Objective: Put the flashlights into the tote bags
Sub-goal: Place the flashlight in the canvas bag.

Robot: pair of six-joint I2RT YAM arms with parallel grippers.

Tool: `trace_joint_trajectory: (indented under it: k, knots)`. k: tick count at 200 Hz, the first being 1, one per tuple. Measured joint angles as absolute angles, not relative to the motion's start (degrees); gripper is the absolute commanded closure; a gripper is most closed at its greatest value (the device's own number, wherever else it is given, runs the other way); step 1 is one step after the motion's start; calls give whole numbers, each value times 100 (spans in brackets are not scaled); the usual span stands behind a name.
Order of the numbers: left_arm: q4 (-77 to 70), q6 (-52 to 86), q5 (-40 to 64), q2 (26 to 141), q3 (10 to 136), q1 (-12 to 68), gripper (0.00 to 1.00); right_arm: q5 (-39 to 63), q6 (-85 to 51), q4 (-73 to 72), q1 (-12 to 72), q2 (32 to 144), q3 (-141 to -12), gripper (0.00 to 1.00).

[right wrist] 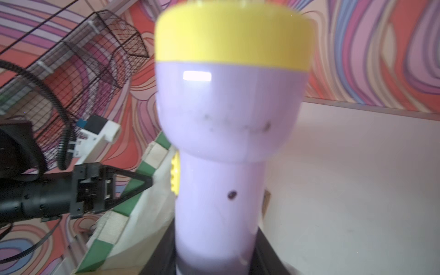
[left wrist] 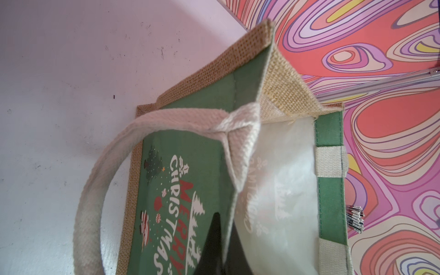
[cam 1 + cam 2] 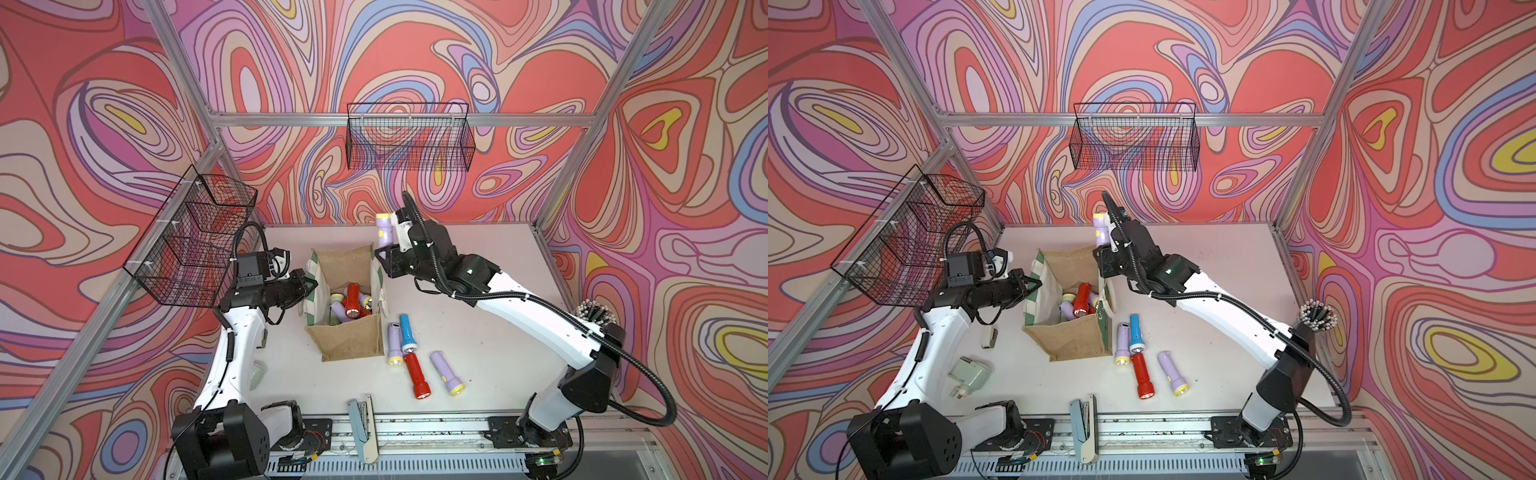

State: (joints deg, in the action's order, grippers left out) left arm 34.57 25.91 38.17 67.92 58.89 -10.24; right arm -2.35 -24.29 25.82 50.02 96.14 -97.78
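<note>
The tan jute tote bag [image 3: 349, 340] [image 3: 1075, 336] stands open mid-table. Inside it lie a red flashlight [image 3: 352, 301] and some lilac ones. My left gripper [image 3: 311, 284] [image 3: 1036, 284] [image 2: 222, 238] is shut on the bag's green-and-white left side wall [image 2: 190, 166], at the rim. My right gripper [image 3: 388, 249] [image 3: 1102, 249] [image 1: 217, 250] hangs over the bag's far right corner. It is shut on a lilac flashlight [image 3: 384, 235] [image 1: 228, 119], held upright with the yellow rim on top. Several more flashlights lie right of the bag: lilac [image 3: 395, 343], blue [image 3: 407, 332], red [image 3: 415, 376], lilac [image 3: 446, 372].
Black wire baskets hang on the back wall [image 3: 409, 139] and the left wall [image 3: 195, 237]. A pale blue stapler [image 3: 361, 424] lies at the front edge. A pale green device [image 3: 969, 374] and a small white item [image 3: 989, 336] lie front left. A stick bundle [image 3: 594, 311] stands far right.
</note>
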Motion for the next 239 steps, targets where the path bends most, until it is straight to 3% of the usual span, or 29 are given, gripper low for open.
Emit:
trace_joint_trajectory:
  k: [46,88,178,239]
  knots:
    - [3275,2749,3988,6794,5784,-1050,100,1343,-3076,1896,5328,10868,-10202,86]
    - [3155,2877,4101,6801,5719,-1050,100,2082,-3551,1859,5452,11601,-10213,87]
    - [3037,2939,4165,6801,5653,-1076,100,2143,-4130,3205,5441,12993,-11402,85]
    - [2993,2939,4246,6801,5618,-1074,100,1850,-4141,3616,5446,13074,-11448,84]
